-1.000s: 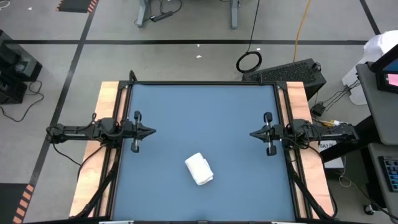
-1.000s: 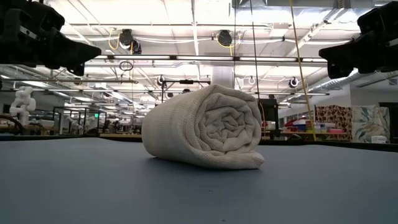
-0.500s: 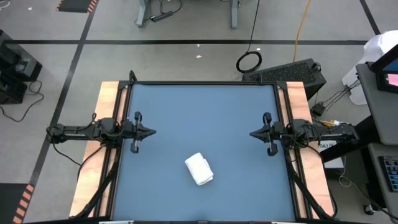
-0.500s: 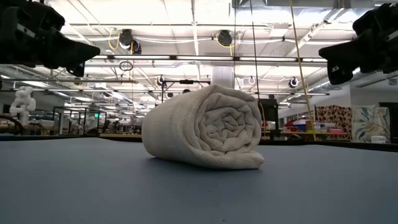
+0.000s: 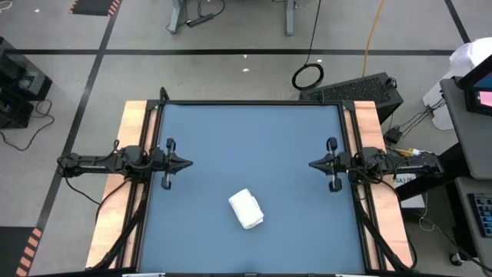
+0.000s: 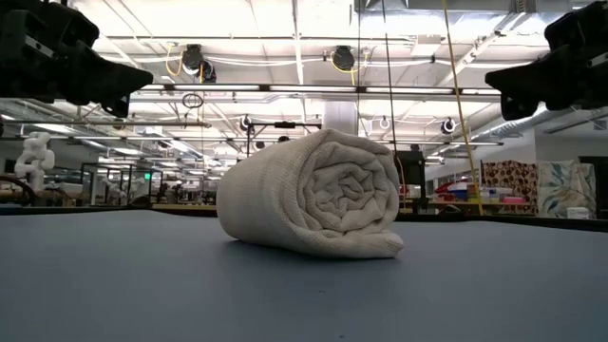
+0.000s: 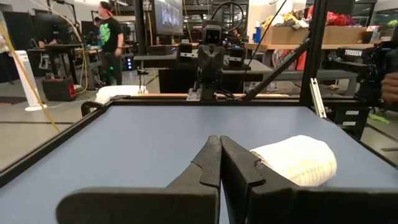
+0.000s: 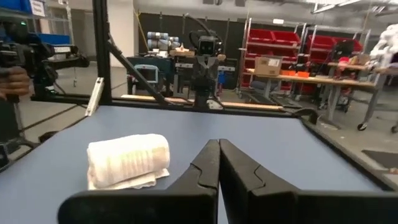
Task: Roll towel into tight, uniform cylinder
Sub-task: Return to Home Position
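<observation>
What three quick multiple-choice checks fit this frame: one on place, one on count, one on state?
1. Where is the towel on the table?
A. In the far left corner
B. Mid-width, apart from the left gripper and the right gripper
C. Against the right rail

2. How many grippers touch the towel?
A. None
B. One
C. Two

3. What state is the towel in?
A. Spread flat
B. Rolled, spiral end showing
C. Draped over an arm

Answers:
1 B: the high view shows it about midway between the table's sides, clear of both grippers.
2 A: each gripper hovers near its own side edge, and the wrist views show the fingers shut on nothing.
3 B: the low view shows coiled layers at the towel's end.
</observation>
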Robot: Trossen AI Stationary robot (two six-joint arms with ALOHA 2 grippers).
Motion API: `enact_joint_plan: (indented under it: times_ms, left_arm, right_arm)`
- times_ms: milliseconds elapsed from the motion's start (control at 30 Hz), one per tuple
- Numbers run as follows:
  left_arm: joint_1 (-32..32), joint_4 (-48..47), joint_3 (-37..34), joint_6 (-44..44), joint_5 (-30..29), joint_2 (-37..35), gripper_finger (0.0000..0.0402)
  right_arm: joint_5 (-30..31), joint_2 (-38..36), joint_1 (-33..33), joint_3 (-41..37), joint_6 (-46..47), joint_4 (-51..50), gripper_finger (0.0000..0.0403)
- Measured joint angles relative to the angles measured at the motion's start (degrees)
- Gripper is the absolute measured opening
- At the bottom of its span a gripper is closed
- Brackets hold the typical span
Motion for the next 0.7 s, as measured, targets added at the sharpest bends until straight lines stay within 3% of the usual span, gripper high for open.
enact_joint_plan:
  times_ms: [200, 433, 600, 700]
  left_arm:
    - [0.0, 0.0, 0.0, 0.0, 0.4, 0.0, 0.0005]
    - [0.0, 0.0, 0.0, 0.0, 0.4, 0.0, 0.0005]
    - [0.0, 0.0, 0.0, -0.1, 0.4, 0.0, 0.0005]
    - [0.0, 0.0, 0.0, -0.3, 0.4, 0.0, 0.0005]
  right_arm:
    - [4.9, -0.1, 0.0, 0.0, -2.4, 0.2, 0.0]
    - [4.2, -0.1, 0.0, 0.0, -2.9, 0.2, 0.0]
    - [-2.0, -0.1, 0.0, 0.0, -3.3, 0.2, 0.0]
    - [0.0, 0.0, 0.0, 0.0, -3.4, 0.1, 0.0]
